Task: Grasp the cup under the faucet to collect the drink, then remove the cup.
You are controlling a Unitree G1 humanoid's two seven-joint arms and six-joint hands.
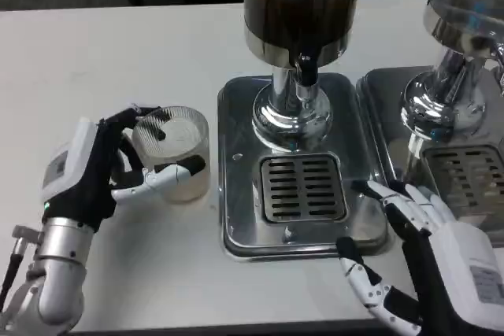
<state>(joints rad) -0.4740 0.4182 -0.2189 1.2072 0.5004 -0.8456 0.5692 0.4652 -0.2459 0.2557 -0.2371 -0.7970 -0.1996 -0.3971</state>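
A clear plastic cup (175,153) is held just above the white table left of the dispenser's steel tray (236,116). My left hand (93,172) wraps it from the left, thumb across its front and fingers at its rim. The dark drink dispenser (302,5) rises above the tray, its black faucet (305,68) over the slotted drip grille (303,188). Nothing stands on the grille. My right hand (429,265) hovers at the tray's front right corner, fingers spread and holding nothing.
A second dispenser (461,53) with a chrome base stands on its own tray (378,92) at the right edge. Bare white table lies to the left and behind the cup.
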